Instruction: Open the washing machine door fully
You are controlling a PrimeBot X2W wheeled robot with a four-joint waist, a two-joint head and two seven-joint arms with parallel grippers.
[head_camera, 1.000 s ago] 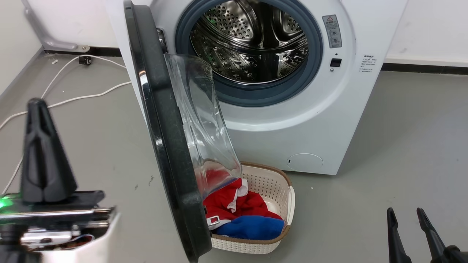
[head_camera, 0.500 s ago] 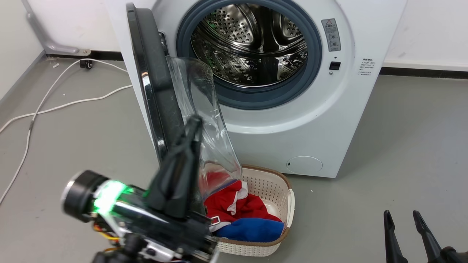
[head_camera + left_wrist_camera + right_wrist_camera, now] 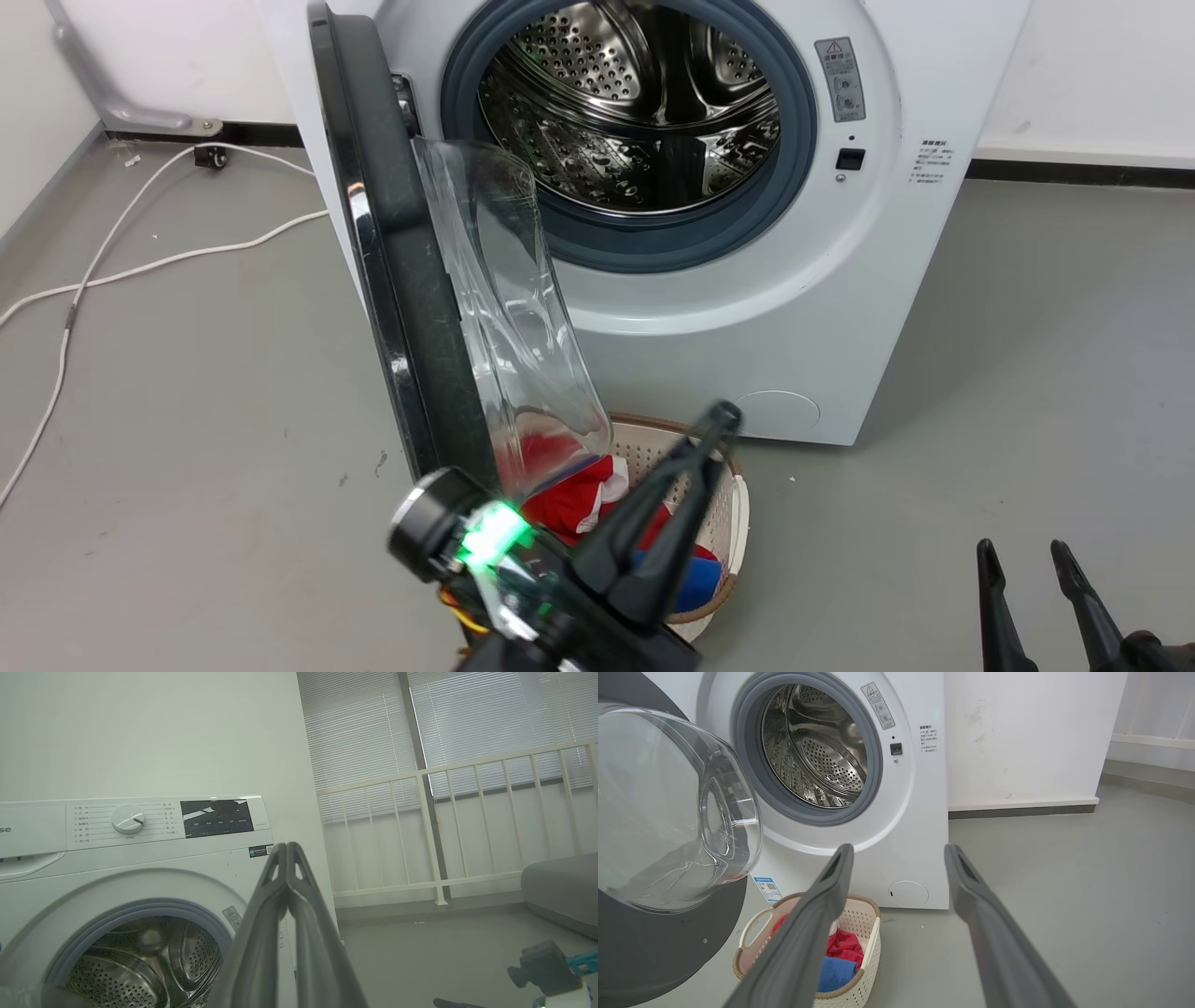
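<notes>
Here we go: the washing machine door (image 3: pixel 411 280) is swung out and shows edge-on in the head view, running from 11 o'clock down to about 6 o'clock. Its glass bowl (image 3: pixel 504 308) bulges toward 3 o'clock. I'd call it roughly square to the front of the washing machine (image 3: pixel 822 308), so it's open but not fully. The steel drum (image 3: pixel 635 103) gapes wide at 12 o'clock.

The left gripper (image 3: pixel 721 418) sits low at 6 o'clock on the inner, glass side of the door. Its two dark fingers are pressed together with nothing between them, and they point up toward 1 o'clock. The tips hang over the laundry basket (image 3: pixel 740 504), which holds red and blue clothes (image 3: pixel 569 495), and they look apart from the door. Whether the wrist body brushes the door's lower edge, I cannot tell.

By my read, the step in hand is getting into position for the final push. The next move calls for laying those joined fingers against the door's inner rim, not the glass. Then they sweep toward 9 o'clock until the hinge stops, keeping above the basket.

The right gripper (image 3: pixel 1022 555) waits at 5 o'clock with its fingers spread apart, empty and well away from the machine
</notes>
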